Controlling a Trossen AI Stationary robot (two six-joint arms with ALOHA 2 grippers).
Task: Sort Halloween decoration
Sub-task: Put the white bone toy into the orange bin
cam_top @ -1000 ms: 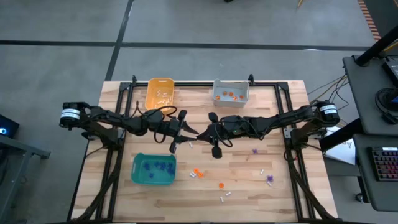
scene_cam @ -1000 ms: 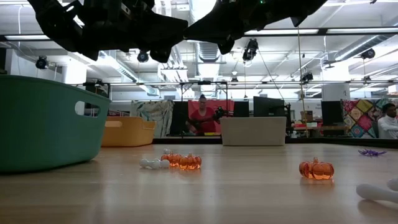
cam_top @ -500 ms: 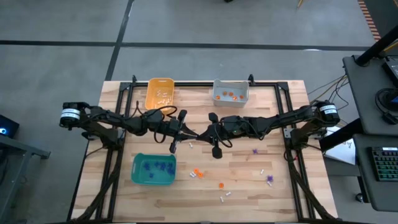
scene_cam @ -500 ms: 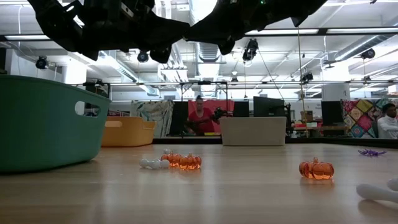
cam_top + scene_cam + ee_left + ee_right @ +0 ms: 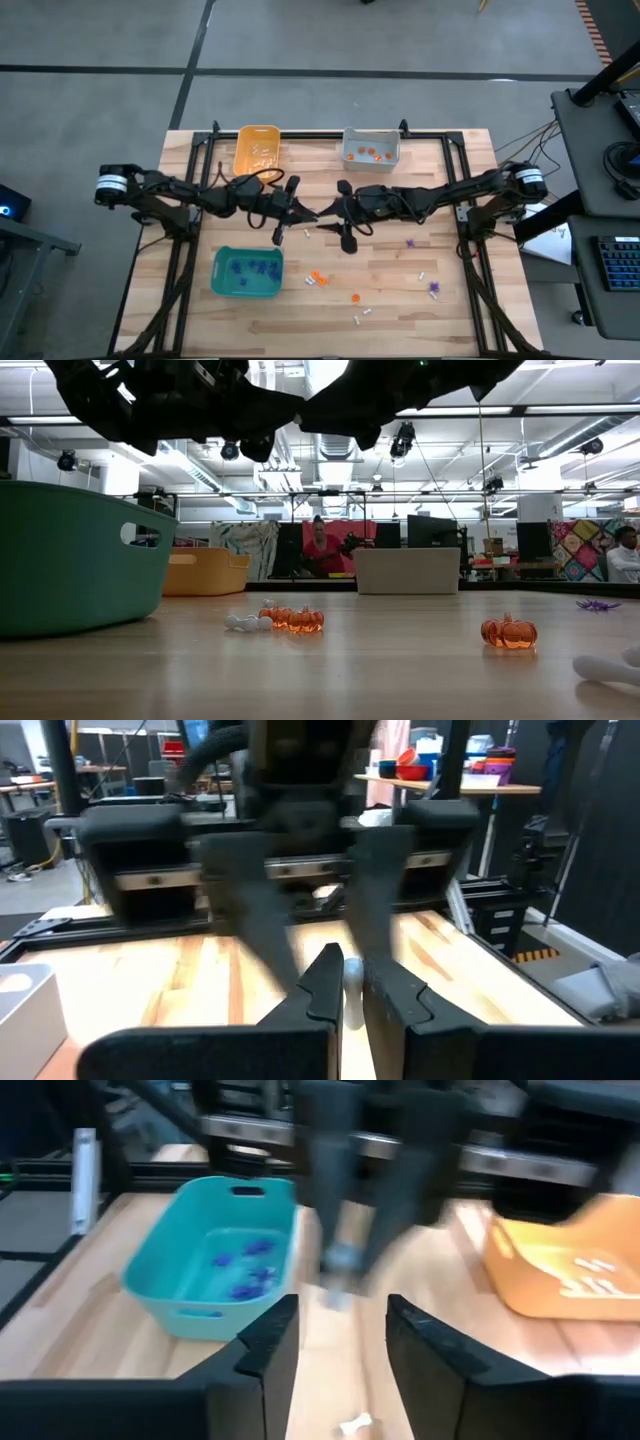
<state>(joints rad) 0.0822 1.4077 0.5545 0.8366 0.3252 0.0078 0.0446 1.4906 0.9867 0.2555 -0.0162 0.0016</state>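
The Halloween decoration lies scattered on the wooden table: orange pumpkins [image 5: 317, 279] [image 5: 305, 620], purple spiky ones [image 5: 433, 289] and small white ones [image 5: 362, 316]. Both arms meet tip to tip above the table's middle. My left gripper [image 5: 306, 214] [image 5: 350, 967] is shut on a small white trinket [image 5: 352, 982]. My right gripper [image 5: 328, 219] [image 5: 340, 1308] faces it, open, its fingers standing on either side of the left fingertips. My left gripper pinches the small white trinket [image 5: 352, 990] between its two fingertips. The fingers lie about level and point toward the table's right. The trinket is held clear, well above the table.
A teal bin [image 5: 247, 272] with purple pieces stands near left. An orange-yellow bin [image 5: 257, 150] with white pieces and a grey bin [image 5: 371, 147] with orange pieces stand at the far edge. Loose trinkets lie on the near right part. A person shows in the room behind.
My left gripper has shut on the small white trinket. My right gripper, which was shut, has opened and let go. Both arms have stayed where they were above the table's middle.
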